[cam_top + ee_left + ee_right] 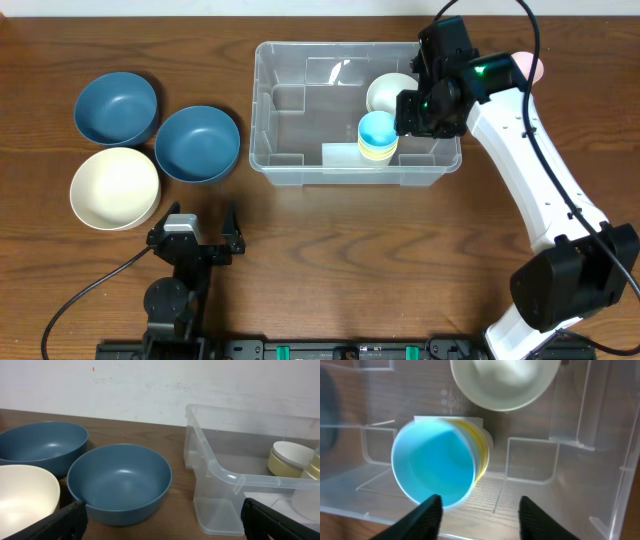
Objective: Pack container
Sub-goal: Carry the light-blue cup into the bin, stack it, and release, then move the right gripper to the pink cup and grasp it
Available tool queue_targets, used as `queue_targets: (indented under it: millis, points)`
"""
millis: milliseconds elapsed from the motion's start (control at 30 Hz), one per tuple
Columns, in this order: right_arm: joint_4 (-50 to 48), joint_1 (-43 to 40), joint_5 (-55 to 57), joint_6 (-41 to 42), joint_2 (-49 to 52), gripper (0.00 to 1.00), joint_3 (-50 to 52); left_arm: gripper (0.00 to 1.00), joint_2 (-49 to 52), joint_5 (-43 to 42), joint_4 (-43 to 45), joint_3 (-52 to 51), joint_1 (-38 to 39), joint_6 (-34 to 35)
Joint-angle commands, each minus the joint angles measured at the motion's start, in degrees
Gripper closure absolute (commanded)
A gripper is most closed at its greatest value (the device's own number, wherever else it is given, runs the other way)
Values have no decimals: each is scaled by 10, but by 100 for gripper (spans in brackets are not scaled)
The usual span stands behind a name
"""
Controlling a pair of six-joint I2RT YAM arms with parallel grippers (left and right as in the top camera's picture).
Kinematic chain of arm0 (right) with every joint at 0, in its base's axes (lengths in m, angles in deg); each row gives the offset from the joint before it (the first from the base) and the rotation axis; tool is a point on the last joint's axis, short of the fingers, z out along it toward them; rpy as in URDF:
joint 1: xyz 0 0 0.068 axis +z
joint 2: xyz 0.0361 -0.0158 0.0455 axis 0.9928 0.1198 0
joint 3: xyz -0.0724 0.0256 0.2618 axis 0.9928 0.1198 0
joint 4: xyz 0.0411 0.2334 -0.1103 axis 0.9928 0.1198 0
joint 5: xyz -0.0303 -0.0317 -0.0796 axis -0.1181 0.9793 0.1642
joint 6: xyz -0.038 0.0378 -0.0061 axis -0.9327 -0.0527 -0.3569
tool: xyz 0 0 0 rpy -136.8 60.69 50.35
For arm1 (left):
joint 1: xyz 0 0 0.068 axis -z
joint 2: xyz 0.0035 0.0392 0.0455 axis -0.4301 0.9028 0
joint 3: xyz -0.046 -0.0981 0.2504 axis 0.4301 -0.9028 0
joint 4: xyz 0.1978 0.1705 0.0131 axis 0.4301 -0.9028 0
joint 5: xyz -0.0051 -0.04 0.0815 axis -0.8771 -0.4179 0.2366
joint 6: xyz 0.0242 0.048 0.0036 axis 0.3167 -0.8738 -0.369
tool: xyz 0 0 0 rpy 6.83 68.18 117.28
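The clear plastic container (300, 120) stands at the middle back of the table; it also shows in the left wrist view (225, 472) and the right wrist view (600, 460). Inside it are a cream bowl (388, 92) (505, 382) and a stack of cups, blue on top of yellow (378, 135) (435, 465). My right gripper (425, 115) (477, 510) hovers open over the container's right half, just beside the cup stack, holding nothing. My left gripper (195, 235) (160, 520) rests open and empty near the front left of the table.
Two blue bowls (116, 107) (197, 143) and a cream bowl (114, 187) sit on the table left of the container. A pink object (530, 68) peeks out behind the right arm. The blue bowls (120, 482) (42, 447) lie just ahead of my left gripper.
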Motion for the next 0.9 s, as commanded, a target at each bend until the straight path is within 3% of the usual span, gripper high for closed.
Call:
queue_targets:
  millis: [0, 167, 300, 400, 633, 867]
  points:
    - [-5, 6, 5, -12, 3, 43, 4, 2, -3, 3, -20, -11, -2, -3]
    - [-28, 3, -5, -22, -4, 43, -3, 2, -3, 3, -20, -11, -2, -3]
    - [-48, -27, 9, -12, -17, 37, -28, 2, -3, 3, -20, -11, -2, -3]
    - [-71, -76, 18, -5, -17, 32, -38, 2, -3, 3, -20, -11, -2, -3]
    - [-118, -209, 18, 4, 21, 30, -38, 2, -3, 3, -20, -11, -2, -3]
    - [-158, -287, 19, 3, 89, 30, -38, 2, -3, 3, -20, -11, -2, -3]
